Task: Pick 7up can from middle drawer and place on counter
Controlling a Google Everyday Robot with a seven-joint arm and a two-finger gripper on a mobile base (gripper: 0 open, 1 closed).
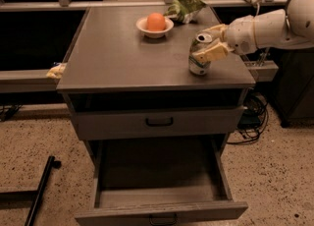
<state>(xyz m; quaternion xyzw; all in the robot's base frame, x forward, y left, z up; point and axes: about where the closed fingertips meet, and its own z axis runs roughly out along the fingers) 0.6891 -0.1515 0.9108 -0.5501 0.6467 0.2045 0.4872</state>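
The 7up can (198, 63) stands upright on the grey counter (117, 53), near its right front corner. My gripper (206, 45) reaches in from the right, and its pale fingers (212, 53) close around the can's upper part. The can's silver top with pull tab shows between them. The middle drawer (162, 209) is pulled wide open at the bottom of the cabinet, and nothing shows inside it. The shallower drawer front (159, 121) above it is shut.
A white bowl holding an orange (155, 25) sits at the back of the counter. A green crumpled bag (185, 8) lies behind it. A black bar (41, 189) lies on the speckled floor at the left. Cables (252, 119) hang at the cabinet's right.
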